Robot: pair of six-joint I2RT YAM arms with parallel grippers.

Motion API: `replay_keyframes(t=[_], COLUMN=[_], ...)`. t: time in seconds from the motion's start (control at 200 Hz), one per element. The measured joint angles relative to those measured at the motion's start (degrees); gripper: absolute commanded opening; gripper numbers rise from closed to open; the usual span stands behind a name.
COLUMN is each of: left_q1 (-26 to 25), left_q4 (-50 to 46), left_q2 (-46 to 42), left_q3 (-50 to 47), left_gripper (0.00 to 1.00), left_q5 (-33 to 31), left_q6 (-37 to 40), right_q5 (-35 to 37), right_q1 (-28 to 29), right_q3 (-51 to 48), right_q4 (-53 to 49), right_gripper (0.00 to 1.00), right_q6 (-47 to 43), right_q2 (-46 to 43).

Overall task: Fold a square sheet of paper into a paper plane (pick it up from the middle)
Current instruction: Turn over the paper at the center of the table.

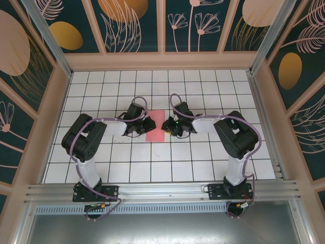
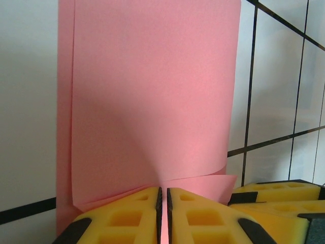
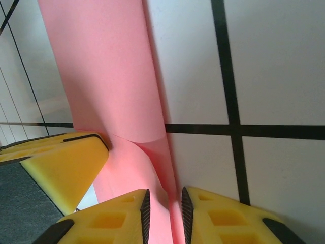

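I see left gripper [image 2: 163, 203] and right gripper [image 3: 163, 208], close together, the left clenched on and the right still open around the thin folded salmon-pink paper sheet [image 2: 152, 101] mid white tiled table [image 1: 203, 162].

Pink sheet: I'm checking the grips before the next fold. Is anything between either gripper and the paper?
Nothing visible does. The left gripper is pinched shut directly on the square sheet of paper, and the paper also runs between the right gripper jaws.

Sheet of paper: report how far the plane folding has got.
Done: the sheet of paper lies folded over once, two layers showing at its edge. In hand: only the left gripper pinches it, the right gripper is still open around it. Left: the nose and wing folds; the shape is a plain rectangle.
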Motion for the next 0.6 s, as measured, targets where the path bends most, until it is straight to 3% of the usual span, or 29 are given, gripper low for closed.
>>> replay_keyframes(t=[0.6], left_q1=[0.0], left_q4=[-0.2], left_q2=[0.0], left_q3=[0.0], left_gripper=[0.14], left_q5=[-0.4], left_q6=[0.0], right_q5=[-1.9], right_q1=[-0.1], right_q3=[0.1], right_q4=[1.9], right_gripper=[0.31], right_q6=[0.1], right_q2=[0.2])
